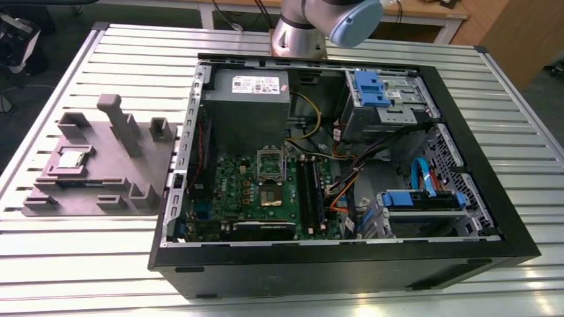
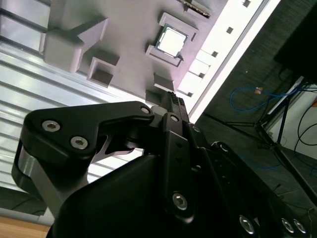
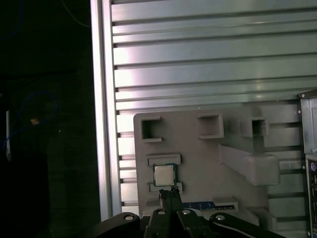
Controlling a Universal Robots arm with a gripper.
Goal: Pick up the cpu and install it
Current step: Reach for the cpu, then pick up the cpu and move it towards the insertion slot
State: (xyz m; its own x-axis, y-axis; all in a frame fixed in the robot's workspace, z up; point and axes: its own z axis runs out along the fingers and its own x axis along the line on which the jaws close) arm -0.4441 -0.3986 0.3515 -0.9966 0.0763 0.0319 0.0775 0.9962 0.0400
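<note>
Cpu (image 3: 164, 175) lies flat, metal face up, edges square to grey fixture (image 3: 208, 158). Gripper (image 3: 168, 192) near it, jaws nearly together, empty. Exterior view shows computer case (image 1: 352, 271) beside fixture.

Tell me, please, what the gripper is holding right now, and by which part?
Nothing. The gripper is shut and empty; the cpu lies apart from it, in its recess on the grey fixture.
</note>
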